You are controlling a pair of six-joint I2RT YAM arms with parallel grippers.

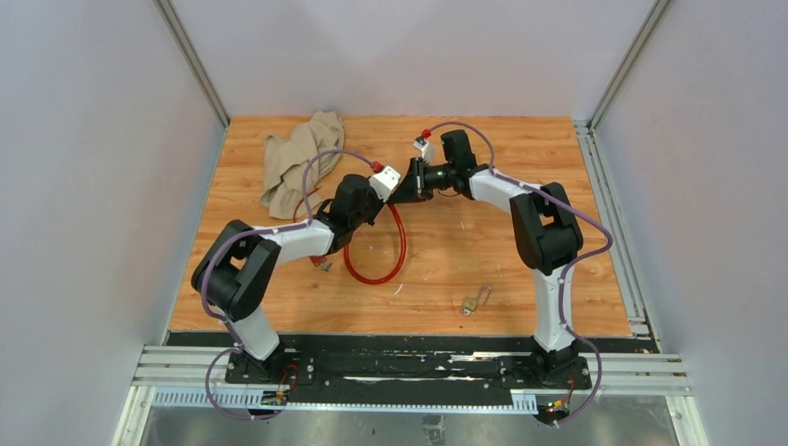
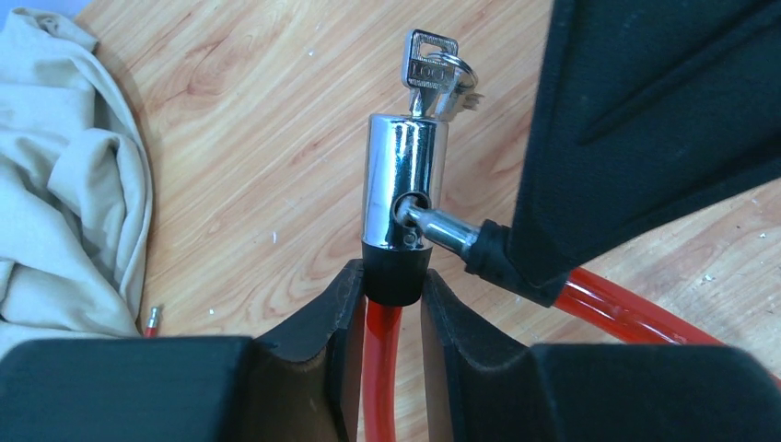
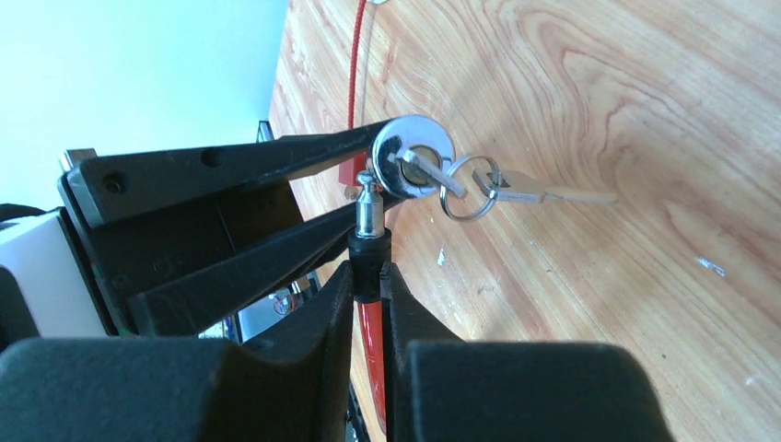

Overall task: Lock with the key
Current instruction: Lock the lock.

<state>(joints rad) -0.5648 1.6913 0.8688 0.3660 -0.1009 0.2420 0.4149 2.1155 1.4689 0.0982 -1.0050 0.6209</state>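
The key [image 2: 431, 66], small and silver, stands in the top of the chrome lock barrel [image 2: 403, 184], with its ring and a second key [image 3: 553, 193] hanging off it. My left gripper [image 2: 391, 285] is shut on the black collar just under the barrel, where the red cable [image 2: 379, 368] leaves it. My right gripper [image 3: 369, 276] is shut on the black collar of the cable's other end. That end's metal pin [image 2: 442, 228] has its tip in the barrel's side hole. In the top view both grippers [image 1: 406, 186] meet mid-table above the red cable loop [image 1: 376, 269].
A crumpled beige cloth [image 1: 297, 163] lies at the back left. A small brass padlock [image 1: 474, 302] with its key lies near the front edge. A thin red cord [image 3: 355, 64] runs across the wood behind the barrel. Walls enclose the table on three sides.
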